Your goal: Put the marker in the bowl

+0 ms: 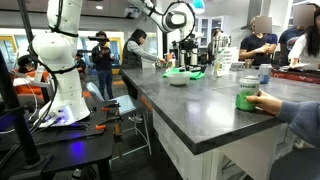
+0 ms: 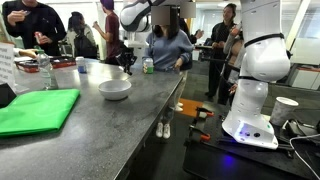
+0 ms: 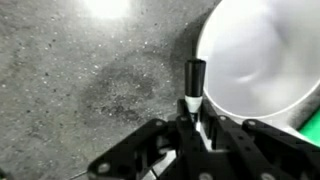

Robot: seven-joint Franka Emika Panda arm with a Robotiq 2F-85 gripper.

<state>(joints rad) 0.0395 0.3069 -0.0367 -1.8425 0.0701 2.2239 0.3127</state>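
Note:
In the wrist view my gripper (image 3: 195,120) is shut on the marker (image 3: 194,80), which has a white body and a black cap and points away from me over the grey counter. The white bowl (image 3: 262,58) lies just to the right of the marker tip; the tip is beside the rim, not over the bowl. In both exterior views the gripper (image 1: 183,55) (image 2: 128,63) hangs a little above the counter, close to the bowl (image 1: 178,77) (image 2: 115,89). The marker is too small to make out in those views.
A green cloth (image 2: 35,110) (image 1: 197,73) lies on the counter (image 2: 110,125) near the bowl. People stand and sit around the far side; one hand holds a green can (image 1: 247,93). Bottles and cups (image 2: 148,65) stand at the counter's far end.

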